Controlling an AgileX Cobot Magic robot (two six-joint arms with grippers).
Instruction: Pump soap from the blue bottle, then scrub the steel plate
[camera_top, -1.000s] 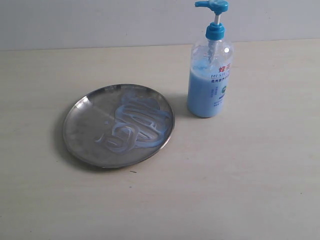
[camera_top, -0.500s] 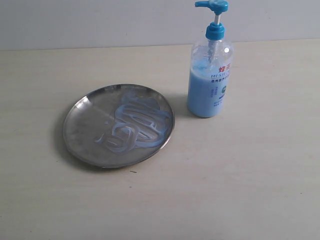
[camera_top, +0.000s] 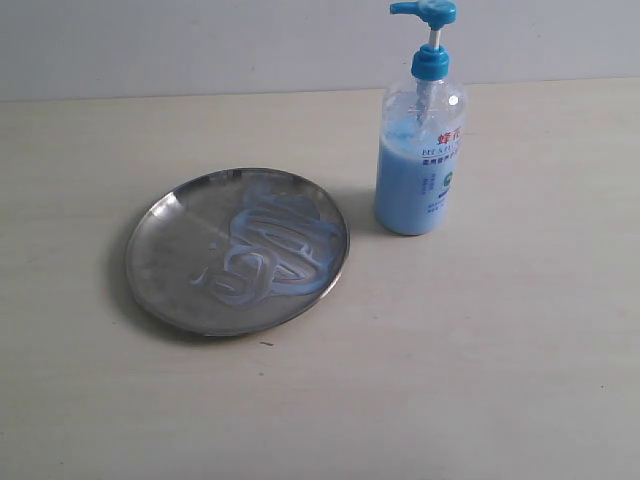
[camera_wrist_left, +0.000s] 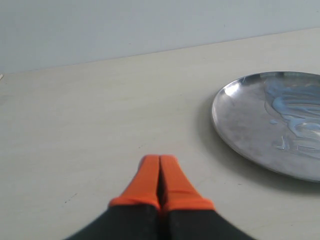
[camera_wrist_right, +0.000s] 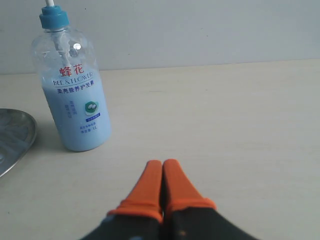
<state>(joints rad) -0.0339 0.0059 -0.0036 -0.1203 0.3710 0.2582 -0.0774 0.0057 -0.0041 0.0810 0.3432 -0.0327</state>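
Nothing moved: soap (camera_top: 275, 245) smears steel plate (camera_top: 165, 262), blue bottle (camera_top: 415, 185) mostly full

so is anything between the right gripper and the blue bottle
Nothing visible. Only table surface lies between the shut right gripper and the blue bottle; the steel plate sits off to one side.

A pale beige table (camera_top: 500, 380) with a faint wood grain is filling most of the scene, its matte top catching soft, even light. A plain grey-blue wall (camera_top: 200, 40) is rising right behind the table's far edge and is running across the whole width. A tiny dark speck (camera_top: 266, 343) is lying on the tabletop.
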